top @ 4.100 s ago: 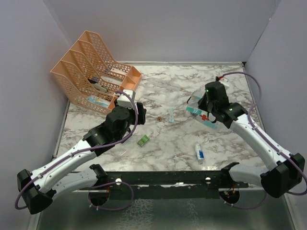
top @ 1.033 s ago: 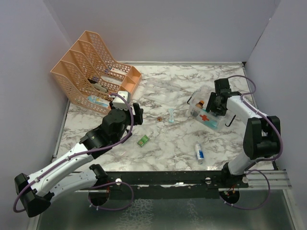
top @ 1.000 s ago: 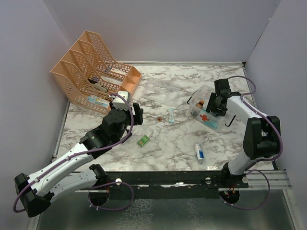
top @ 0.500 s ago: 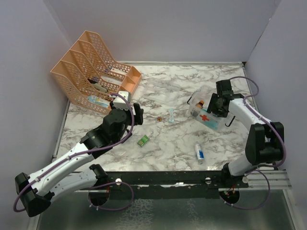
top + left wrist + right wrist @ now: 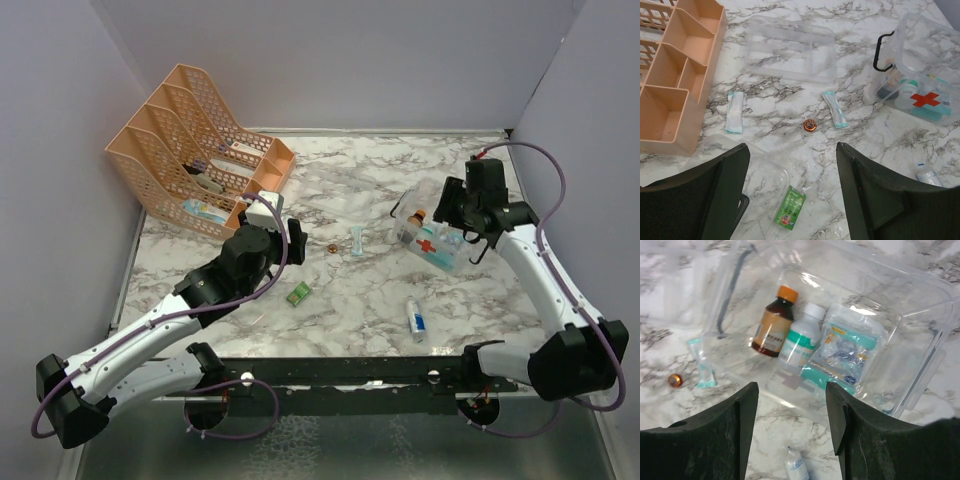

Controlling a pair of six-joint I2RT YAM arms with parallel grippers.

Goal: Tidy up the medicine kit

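The medicine kit (image 5: 432, 241) is a clear box with a red cross (image 5: 925, 99) and a black handle (image 5: 882, 51), standing open on the right. Inside lie a brown bottle with an orange cap (image 5: 773, 326), a white bottle (image 5: 801, 339) and a clear packet (image 5: 849, 354). My right gripper (image 5: 456, 214) (image 5: 792, 405) hovers open just above the kit's near wall (image 5: 790, 402), holding nothing. My left gripper (image 5: 292, 238) (image 5: 792, 165) hangs open and empty over the middle of the table, above a green sachet (image 5: 298, 294) (image 5: 790, 212).
A small white tube (image 5: 416, 320) (image 5: 797, 467) lies in front of the kit. An orange round cap (image 5: 810, 125), two teal strips (image 5: 835, 109) (image 5: 734, 111), a clear tray (image 5: 790, 47) and a clear lid (image 5: 757, 175) lie mid-table. The peach rack (image 5: 190, 150) stands back left.
My right arm has swung its elbow outward and the wrist has moved right of the kit. The left gripper has barely moved.
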